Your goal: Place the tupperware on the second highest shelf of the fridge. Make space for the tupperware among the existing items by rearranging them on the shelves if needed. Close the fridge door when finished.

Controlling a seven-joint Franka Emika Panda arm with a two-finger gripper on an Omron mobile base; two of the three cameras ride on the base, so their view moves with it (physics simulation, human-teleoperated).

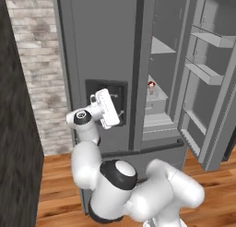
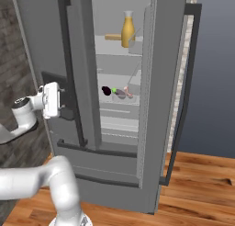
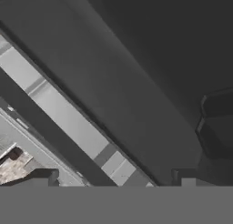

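My gripper hangs open and empty in front of the dispenser recess of the fridge. In the hand view its fingertips stand wide apart, facing the dispenser door's dark handle. The fridge door on the right stands wide open, with pale bins on its inner side. Inside, a tall orange-yellow bottle and a flat yellowish item rest on an upper shelf. The shelf below carries small dark and pinkish items. I cannot make out the tupperware.
A brick wall and a dark panel close off the left side. Wooden floor stretches in front of the fridge. The open door juts out on the right, seen edge-on in the right base view. Fridge drawers sit below.
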